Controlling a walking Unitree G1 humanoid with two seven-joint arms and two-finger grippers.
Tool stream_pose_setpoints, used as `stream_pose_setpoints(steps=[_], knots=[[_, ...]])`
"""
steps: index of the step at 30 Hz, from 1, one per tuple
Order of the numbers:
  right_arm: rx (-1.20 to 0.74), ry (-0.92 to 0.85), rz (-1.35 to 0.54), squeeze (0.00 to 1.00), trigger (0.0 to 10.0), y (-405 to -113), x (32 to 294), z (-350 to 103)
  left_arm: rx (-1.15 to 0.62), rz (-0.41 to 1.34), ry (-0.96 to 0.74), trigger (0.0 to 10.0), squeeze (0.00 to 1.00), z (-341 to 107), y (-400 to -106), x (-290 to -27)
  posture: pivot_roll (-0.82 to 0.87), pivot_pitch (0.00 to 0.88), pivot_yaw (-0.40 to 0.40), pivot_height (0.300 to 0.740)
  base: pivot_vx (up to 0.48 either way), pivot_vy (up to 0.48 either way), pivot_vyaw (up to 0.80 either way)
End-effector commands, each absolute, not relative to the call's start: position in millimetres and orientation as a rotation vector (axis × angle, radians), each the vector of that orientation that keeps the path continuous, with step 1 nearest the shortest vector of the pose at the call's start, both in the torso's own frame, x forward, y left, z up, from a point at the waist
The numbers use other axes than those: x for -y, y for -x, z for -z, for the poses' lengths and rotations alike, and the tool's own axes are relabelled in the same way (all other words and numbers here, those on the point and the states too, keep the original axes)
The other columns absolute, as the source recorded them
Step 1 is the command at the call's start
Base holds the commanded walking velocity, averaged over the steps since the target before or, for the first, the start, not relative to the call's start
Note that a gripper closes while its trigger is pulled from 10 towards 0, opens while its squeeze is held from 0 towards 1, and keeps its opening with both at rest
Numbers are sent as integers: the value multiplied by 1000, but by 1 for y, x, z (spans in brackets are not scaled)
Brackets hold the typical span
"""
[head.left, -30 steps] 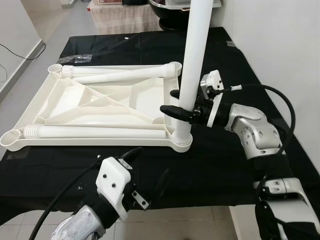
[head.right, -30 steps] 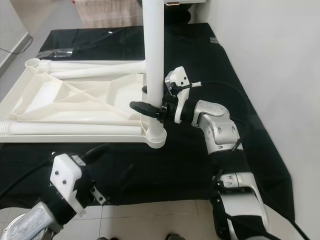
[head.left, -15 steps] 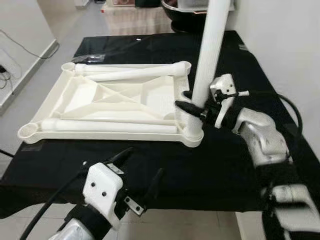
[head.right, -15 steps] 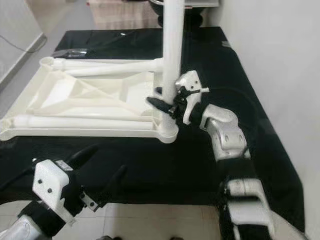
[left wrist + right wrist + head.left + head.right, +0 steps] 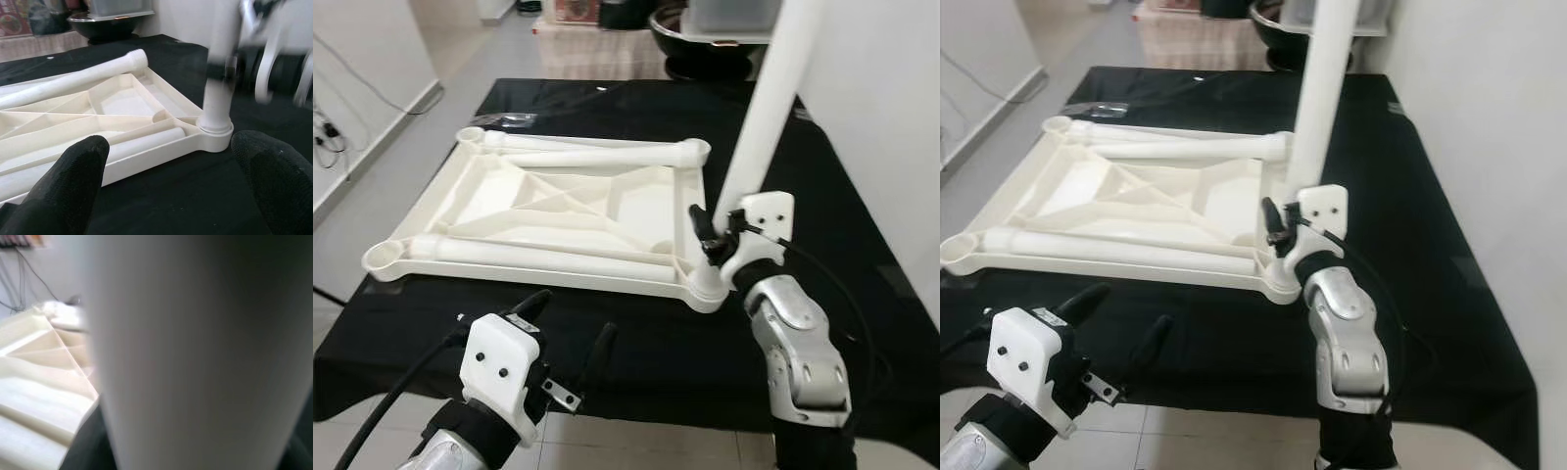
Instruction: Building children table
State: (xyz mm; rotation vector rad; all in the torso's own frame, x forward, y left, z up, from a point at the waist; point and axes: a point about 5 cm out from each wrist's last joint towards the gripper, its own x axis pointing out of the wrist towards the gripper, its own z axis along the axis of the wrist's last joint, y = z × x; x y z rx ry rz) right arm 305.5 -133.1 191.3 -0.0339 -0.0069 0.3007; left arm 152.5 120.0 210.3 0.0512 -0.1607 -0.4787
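Note:
A white plastic tabletop [image 5: 475, 196] lies upside down on the black-covered table [image 5: 636, 338]. One white leg [image 5: 759, 127] stands upright in its near right corner socket [image 5: 705, 289]. My right gripper [image 5: 710, 230] is shut on this leg just above the socket; in the right wrist view the leg [image 5: 195, 352] is pressed up close. Loose legs lie on the tabletop along its far edge [image 5: 597, 152] and its near edge [image 5: 529, 253]. My left gripper [image 5: 574, 315] hangs open at the table's front edge, its fingers [image 5: 73, 181] spread with nothing between them.
A white wall runs along the table's right side. A black bowl [image 5: 705, 54] and a clear box stand beyond the far end. A clear plastic bag [image 5: 504, 117] lies at the far left corner. Cables [image 5: 333, 127] trail on the floor to the left.
The whole view has shifted, so the camera moved. My right wrist has swung from the leg's right side round to its near side, still on the leg. The left gripper stays open.

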Motion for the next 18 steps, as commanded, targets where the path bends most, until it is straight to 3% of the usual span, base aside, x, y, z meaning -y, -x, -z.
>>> stream_pose_setpoints(steps=[1, 4, 6, 7, 8, 9, 13, 18], knots=[[-167, -16, -503, 1000, 10000, -297, 116, -165, 129, 453, -34, 10000, 0, -206, -153, -122, 108, 157, 11, 740, 0, 0, 0], [-180, -22, -525, 1000, 10000, -295, 114, -165, 128, 451, -32, 10000, 0, -206, -153, -122, 108, 157, 11, 740, 0, 0, 0], [-91, -52, -599, 1000, 10000, -304, 123, -179, 126, 452, -25, 10000, 0, -205, -153, -120, 106, 154, 7, 740, 0, 0, 0], [-6, -50, -721, 835, 10000, -311, 131, -195, 126, 451, -20, 10000, 0, -205, -153, -119, 102, 148, 4, 740, 0, 0, 0], [-6, -50, -721, 835, 10000, -311, 131, -195, 126, 451, -20, 10000, 0, -205, -153, -119, 102, 148, 4, 740, 0, 0, 0], [67, -11, -807, 0, 10000, -317, 137, -210, 125, 449, -14, 10000, 0, -205, -153, -117, 102, 152, -4, 740, 0, 0, 0], [112, 51, -947, 0, 10000, -334, 148, -229, 128, 444, -3, 10000, 0, -205, -153, -114, 105, 151, -16, 740, 0, 0, 0], [146, 53, -1095, 0, 10000, -346, 144, -247, 128, 435, 2, 10000, 0, -205, -152, -114, 121, 145, -8, 740, 0, 0, 0]])
